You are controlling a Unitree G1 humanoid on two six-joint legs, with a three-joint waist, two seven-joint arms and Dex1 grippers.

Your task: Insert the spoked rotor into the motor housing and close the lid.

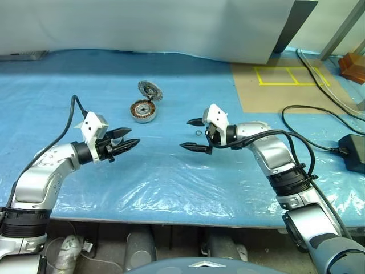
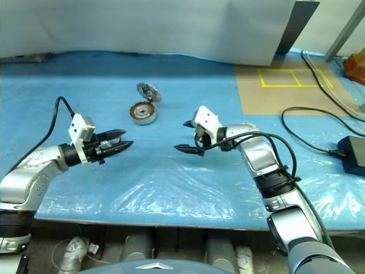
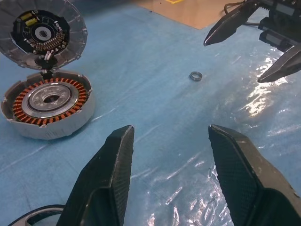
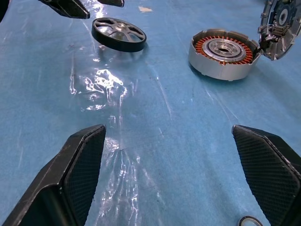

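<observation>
The motor housing [image 1: 142,111] sits on the blue sheet, its copper windings [image 3: 47,103] showing around a grey hub. The lid [image 3: 44,35] stands tilted up at the housing's far rim, its inner face showing. The spoked rotor [image 4: 118,34], a dark wheel, lies flat on the sheet under the left gripper's fingers [image 4: 70,7]. My left gripper [image 1: 122,142] hovers open and empty, in front of and left of the housing. My right gripper [image 1: 193,135] faces it, wide open and empty, to the housing's right.
A small metal ring [image 1: 197,133] lies on the sheet between the right gripper's fingers. Brown board with yellow tape [image 1: 279,85] lies far right. Black cables and a power brick [image 1: 353,151] lie at the right edge. The table's front edge [image 1: 171,220] runs close below both arms.
</observation>
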